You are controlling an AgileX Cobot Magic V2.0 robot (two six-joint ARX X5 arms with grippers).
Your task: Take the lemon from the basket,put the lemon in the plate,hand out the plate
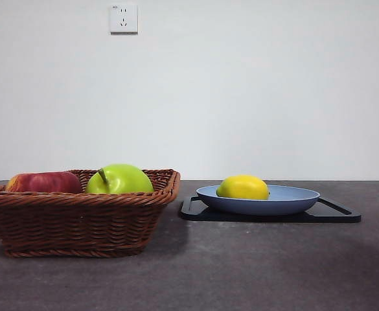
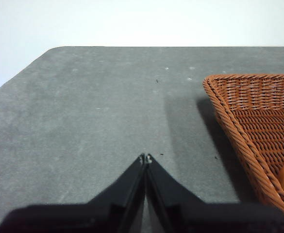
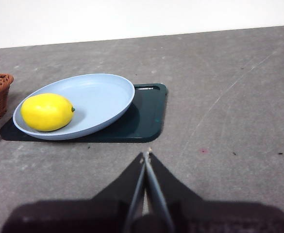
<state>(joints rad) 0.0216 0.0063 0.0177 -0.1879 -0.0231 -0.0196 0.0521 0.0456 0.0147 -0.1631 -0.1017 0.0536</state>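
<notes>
The yellow lemon (image 1: 242, 187) lies in the light-blue plate (image 1: 293, 199), toward the side nearest the basket; both also show in the right wrist view, the lemon (image 3: 47, 112) in the plate (image 3: 103, 94). The brown wicker basket (image 1: 79, 217) stands left of the plate, and its corner shows in the left wrist view (image 2: 251, 114). My right gripper (image 3: 146, 156) is shut and empty over bare table, short of the plate. My left gripper (image 2: 145, 158) is shut and empty over bare table beside the basket. Neither arm shows in the front view.
The plate rests on a flat black tray (image 1: 335, 212), which also shows in the right wrist view (image 3: 146, 114). A green apple (image 1: 119, 179) and a red apple (image 1: 43, 182) sit in the basket. The grey table's edge and a white wall lie behind.
</notes>
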